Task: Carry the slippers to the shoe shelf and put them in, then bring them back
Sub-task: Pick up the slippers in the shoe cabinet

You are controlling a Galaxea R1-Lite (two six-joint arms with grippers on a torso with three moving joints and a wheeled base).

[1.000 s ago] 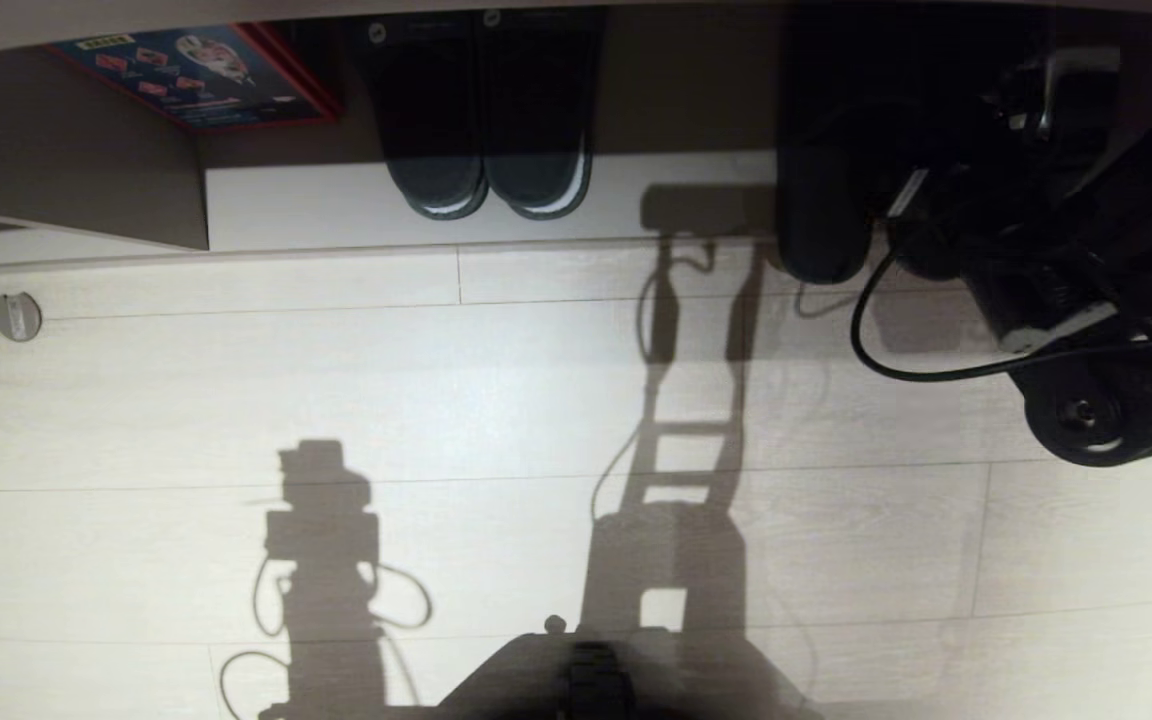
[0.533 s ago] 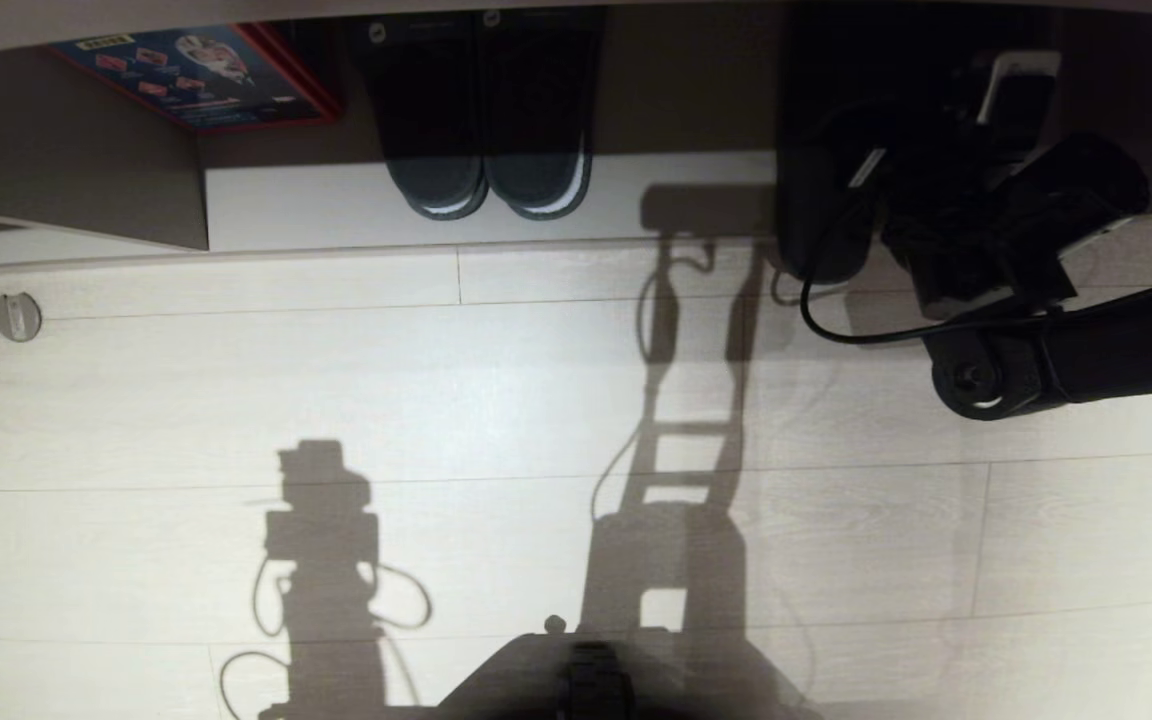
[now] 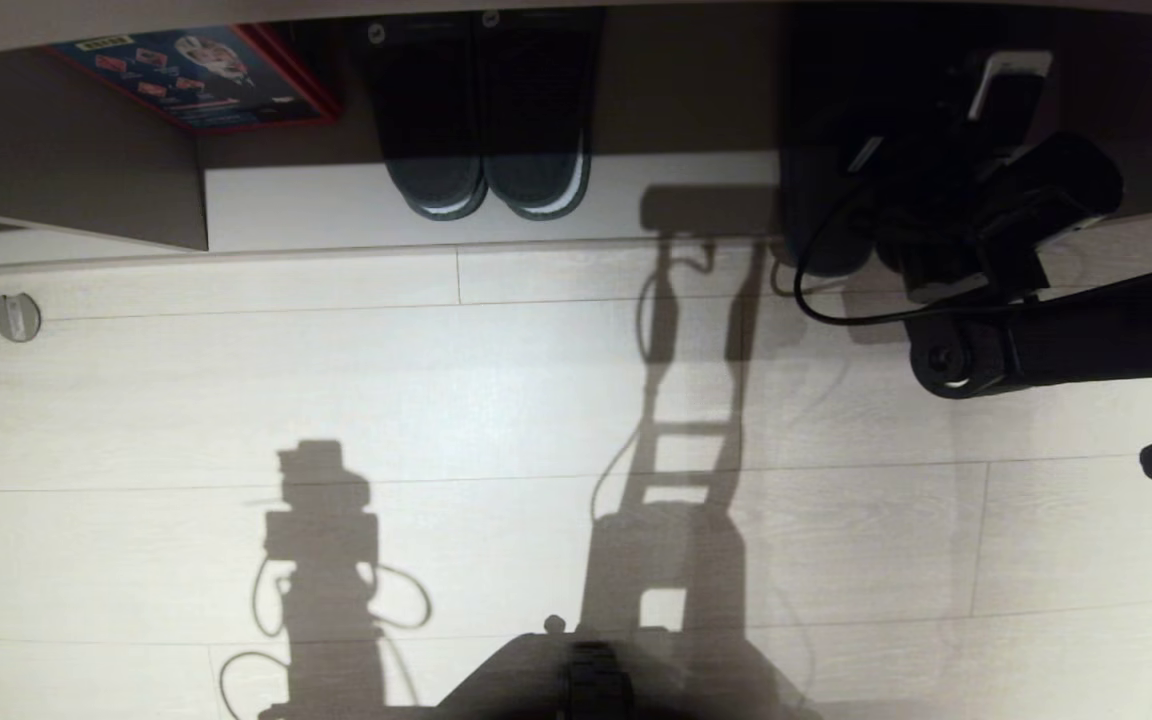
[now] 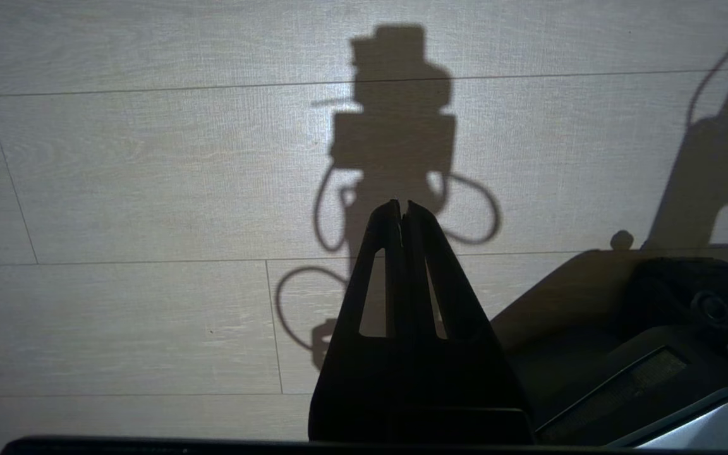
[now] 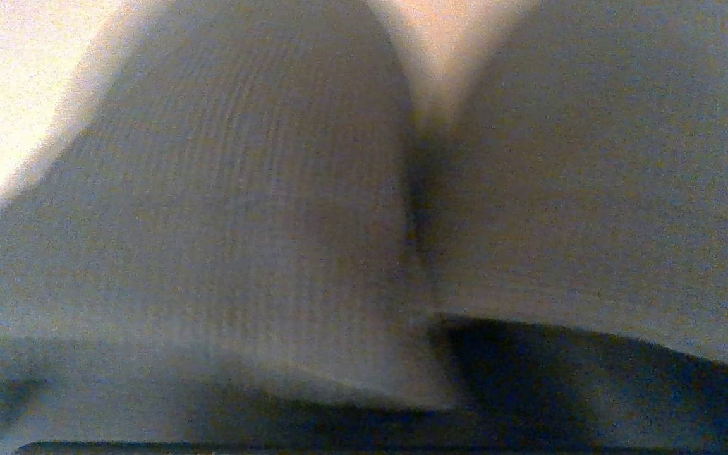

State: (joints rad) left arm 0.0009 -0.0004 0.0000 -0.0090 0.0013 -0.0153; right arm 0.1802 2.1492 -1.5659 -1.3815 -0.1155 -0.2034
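Observation:
The slippers (image 3: 820,235) lie dark in the right bay of the shoe shelf (image 3: 296,205), with their near ends over its pale base edge. My right gripper (image 3: 886,185) reaches down onto them from the right. In the right wrist view the two grey-blue slippers (image 5: 225,215) lie side by side, fill the picture, and hide the fingers. The gripper is shut on them at the seam between the pair. My left gripper (image 4: 402,205) hangs shut over bare floor, holding nothing.
A black pair with whitish sole edges (image 3: 486,130) sits in the shelf's middle bay. A red and blue box (image 3: 196,75) is to its left. A round metal floor fitting (image 3: 17,316) lies at far left. My base (image 3: 596,680) is at the bottom edge.
My right arm has swung left and deeper toward the shelf, coming down onto the slippers. Its gripper has closed. The left arm has kept still.

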